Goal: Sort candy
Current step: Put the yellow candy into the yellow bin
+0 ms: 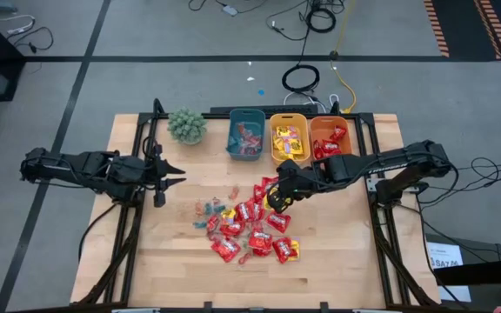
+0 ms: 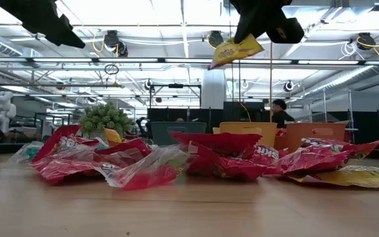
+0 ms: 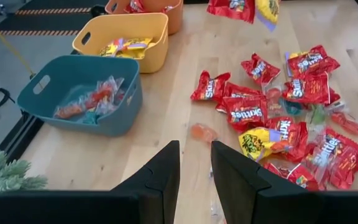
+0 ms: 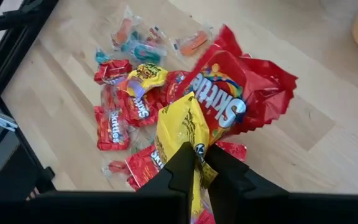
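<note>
right claw [image 1: 278,198] over the middle of the bench [image 1: 163,261], at the right rim of the candy pile [image 1: 246,228], lifted clear of the wood. fingers [image 4: 182,163] pinched shut on a yellow packet [image 4: 182,134], with a red packet [image 4: 238,99] hanging against it; in the level view the yellow packet [image 2: 235,50] dangles high above the heap, tilted, under the dark claw [image 2: 245,33].

left claw [image 1: 179,173] near the left edge of the bench, well apart from the pile, pointing toward it. fingers [image 3: 160,177] a little apart with a narrow gap between, holding nothing.

pile of candy spread from the centre of the bench toward the near edge: mostly shiny red packets [image 3: 306,87], a few yellow ones [image 3: 257,143], and smaller pale blue and pink pieces [image 1: 205,211] scattered on the pile's left side, loose on the wood. red packets overlapping each other in the level view [image 2: 222,155].

three bins in a row along the far edge of the bench: teal bin [image 1: 232,139] holding small clear-wrapped pieces, yellow bin [image 1: 274,148] just beside it holding yellow packets, orange bin [image 1: 317,127] on the right holding red packets. small green plant [image 1: 186,125] to the left of the teal bin, near the far edge.

a person [image 2: 280,112] visible in the room far behind the bench in the level view.
</note>
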`<move>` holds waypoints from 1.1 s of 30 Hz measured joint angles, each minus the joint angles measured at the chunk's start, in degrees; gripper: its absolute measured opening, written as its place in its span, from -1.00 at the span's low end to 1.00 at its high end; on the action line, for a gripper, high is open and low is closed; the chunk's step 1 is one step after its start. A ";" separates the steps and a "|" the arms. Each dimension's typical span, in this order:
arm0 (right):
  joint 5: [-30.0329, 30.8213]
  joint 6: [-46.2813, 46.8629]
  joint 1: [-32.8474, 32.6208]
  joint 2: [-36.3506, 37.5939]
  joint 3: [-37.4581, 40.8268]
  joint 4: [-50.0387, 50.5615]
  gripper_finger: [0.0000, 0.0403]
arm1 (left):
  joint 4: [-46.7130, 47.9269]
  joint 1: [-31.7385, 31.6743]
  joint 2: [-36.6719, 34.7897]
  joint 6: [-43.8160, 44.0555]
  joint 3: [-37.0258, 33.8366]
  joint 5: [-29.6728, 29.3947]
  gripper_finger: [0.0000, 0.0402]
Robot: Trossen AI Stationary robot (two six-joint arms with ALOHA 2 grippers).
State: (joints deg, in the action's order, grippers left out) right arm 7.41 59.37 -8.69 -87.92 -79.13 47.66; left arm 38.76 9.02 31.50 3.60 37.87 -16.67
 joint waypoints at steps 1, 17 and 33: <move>0.01 0.00 0.00 0.00 0.00 -0.08 -0.84 | 0.00 0.00 -0.08 -0.03 0.00 0.00 -0.49; 0.27 -0.22 0.09 0.04 0.00 -0.35 -0.83 | 0.00 0.00 -0.11 -0.05 0.00 -0.13 -0.49; 0.30 -1.07 0.09 0.07 0.00 -0.17 -0.84 | -0.06 0.02 -0.11 -1.38 0.04 -0.15 -0.49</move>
State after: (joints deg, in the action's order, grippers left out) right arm 7.70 58.31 -8.60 -87.85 -79.13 47.48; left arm 38.70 9.04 31.40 2.22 37.91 -16.82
